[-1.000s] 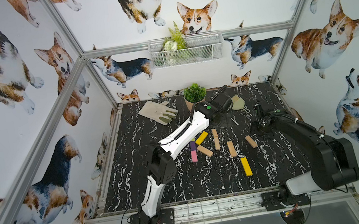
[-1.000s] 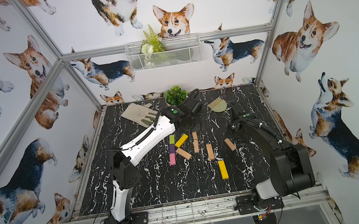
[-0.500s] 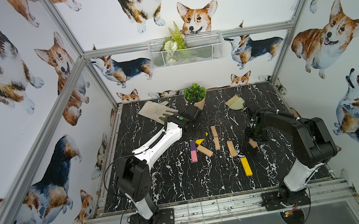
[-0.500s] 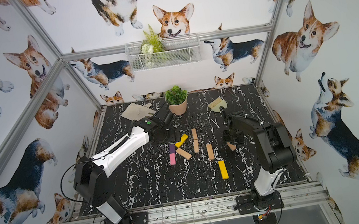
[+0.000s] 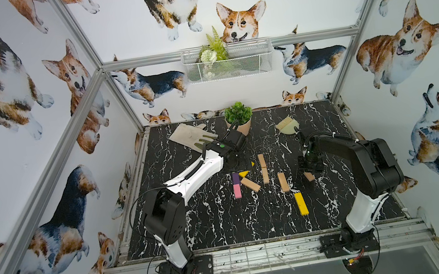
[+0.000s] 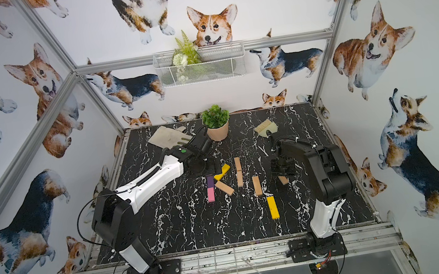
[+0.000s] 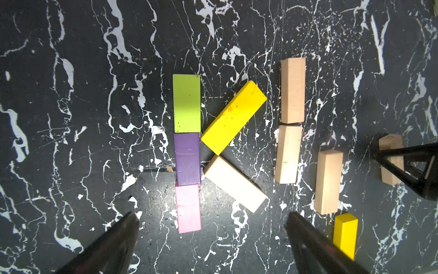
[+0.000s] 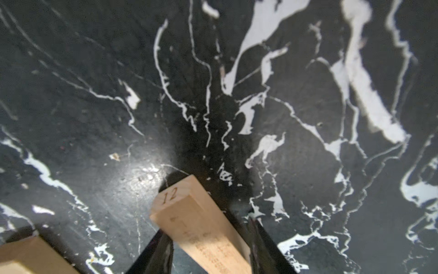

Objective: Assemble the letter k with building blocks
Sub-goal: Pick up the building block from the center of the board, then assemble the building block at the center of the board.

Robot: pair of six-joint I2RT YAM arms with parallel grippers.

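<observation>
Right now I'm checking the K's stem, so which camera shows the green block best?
The left wrist view: the green block lies whole and unobstructed there, end to end with the purple block. In both top views the left arm covers it. The right wrist view does not show it.

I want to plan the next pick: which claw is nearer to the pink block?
Left. The left claw hangs open over the pink block; the right claw is several blocks away, around a tan block.
</observation>
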